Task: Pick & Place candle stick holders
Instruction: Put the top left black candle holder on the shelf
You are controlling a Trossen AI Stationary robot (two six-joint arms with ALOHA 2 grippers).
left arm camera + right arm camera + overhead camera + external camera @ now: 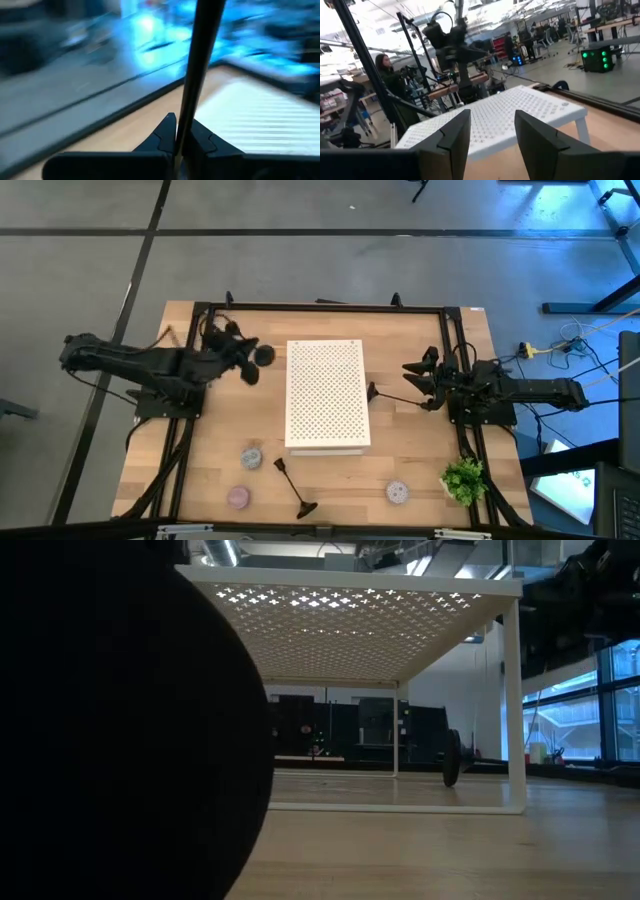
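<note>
My left gripper (246, 363) is left of the white perforated board (327, 395), shut on a black candle stick holder whose round base (264, 355) shows beside it. Its thin stem (200, 60) rises from between my fingers. My right gripper (412, 373) is open and empty, right of the board; its fingers (492, 135) face the board (520, 112). A second black holder (294, 486) lies on its side near the front edge. A third (372, 393) lies by the board's right side. Grey (251, 457), pink (238, 497) and lavender (398, 492) pucks rest flat on the table. My left gripper pinches the holder's thin stem (186, 117) between its two fingers (165, 135). The stem runs across the fingers and stands out well beyond them. The holder looks lifted clear of the table, its round base toward the board.
A small green plant (463, 480) stands at the front right. The board stands on legs (516, 710) with open room beneath. The lying holder's base (120, 730) blocks the low view's left half. A person (387, 75) stands beyond the table.
</note>
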